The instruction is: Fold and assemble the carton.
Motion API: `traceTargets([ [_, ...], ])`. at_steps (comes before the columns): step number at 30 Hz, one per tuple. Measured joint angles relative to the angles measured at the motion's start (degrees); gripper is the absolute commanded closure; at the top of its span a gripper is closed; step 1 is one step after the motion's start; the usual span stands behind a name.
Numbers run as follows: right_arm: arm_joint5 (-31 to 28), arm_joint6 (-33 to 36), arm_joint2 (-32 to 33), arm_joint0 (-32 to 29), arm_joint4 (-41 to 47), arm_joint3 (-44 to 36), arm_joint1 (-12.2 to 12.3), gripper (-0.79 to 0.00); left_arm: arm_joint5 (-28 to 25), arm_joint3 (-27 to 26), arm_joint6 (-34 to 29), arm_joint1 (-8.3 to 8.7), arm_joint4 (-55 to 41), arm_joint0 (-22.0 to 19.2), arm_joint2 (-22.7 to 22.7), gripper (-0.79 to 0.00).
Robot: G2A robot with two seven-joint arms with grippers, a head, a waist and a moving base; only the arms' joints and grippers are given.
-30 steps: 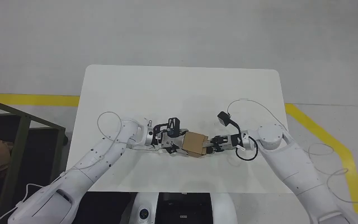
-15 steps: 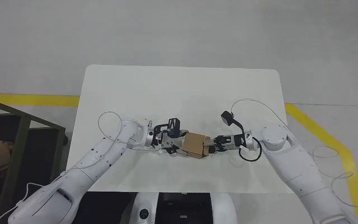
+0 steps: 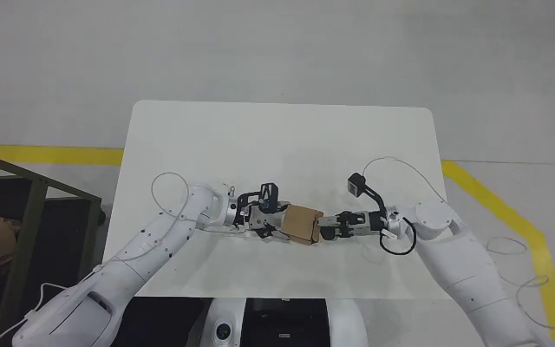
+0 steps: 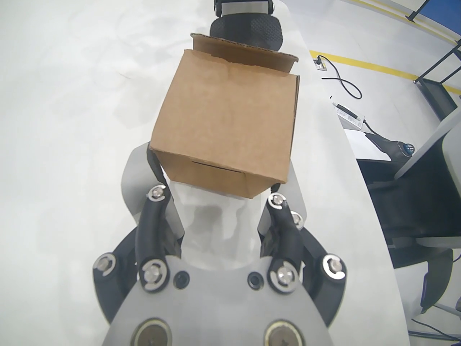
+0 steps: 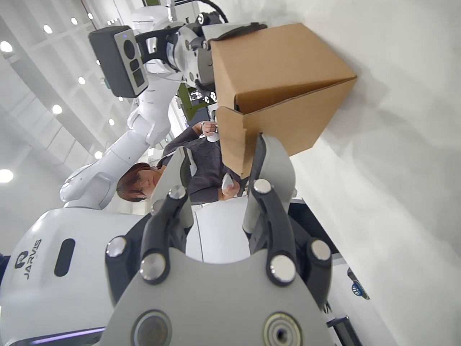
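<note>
A small brown carton (image 3: 300, 222) lies on its side near the front edge of the white table (image 3: 286, 130), between my two arms. My left gripper (image 3: 271, 227) is shut on the carton's closed end, a white finger on each side of the carton (image 4: 227, 116). At the opposite end a flap (image 4: 248, 53) stands partly open. My right gripper (image 3: 322, 231) is there, open. In the right wrist view one finger (image 5: 272, 160) rests against the carton (image 5: 277, 70) beside the flap (image 5: 230, 138), while the other finger (image 5: 176, 172) stays apart from it.
The table's far half offers free room. Its front edge runs a short way in front of the carton and both wrists. A dark cart (image 3: 35, 217) stands off the table's left side, and yellow lines (image 3: 486, 195) mark the floor.
My right arm's elbow and wrist have swung outward to the right, while its gripper stays at the carton's flap end. The left gripper and the carton have barely moved.
</note>
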Motion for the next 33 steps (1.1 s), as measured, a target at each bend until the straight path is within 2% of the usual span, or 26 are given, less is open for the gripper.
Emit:
traceTargets([
  [3, 0.5, -0.2, 0.1, -0.1, -1.1, 0.5, 0.1, -0.265, 0.0, 0.1, -0.1, -0.03, 0.0, -0.1, 0.0, -0.376],
  [8, 2.1, -1.0, -0.6, -0.1, -3.2, 0.8, 0.2, -0.234, 0.0, 0.1, -0.1, -0.06, 0.1, -0.1, 0.0, -0.372],
  [12, 1.2, -0.9, -0.9, -0.2, -1.7, 1.3, 0.0, -0.206, 0.0, 0.2, -0.1, -0.06, 0.2, -0.1, -0.1, -0.372],
  [17, 0.2, -0.7, -0.8, -0.5, -0.7, 1.7, -0.1, -0.215, 0.0, 0.2, -0.3, -0.06, 0.1, -0.1, -0.1, -0.372],
  [21, -1.0, -0.1, -0.4, -0.8, 0.8, 2.2, -0.1, -0.191, 0.0, 0.2, -0.5, -0.09, 0.1, -0.2, 0.1, -0.369],
  [27, 0.3, -0.7, -0.7, -0.8, -1.4, 1.9, 0.1, -0.175, 0.0, 0.4, -0.6, -0.19, -0.2, -0.3, 0.2, -0.372],
  [33, 1.1, -1.5, -1.1, -0.8, -2.6, 1.6, 0.1, -0.126, 0.0, 0.5, -0.8, -0.24, -0.2, -0.4, 0.2, -0.372],
])
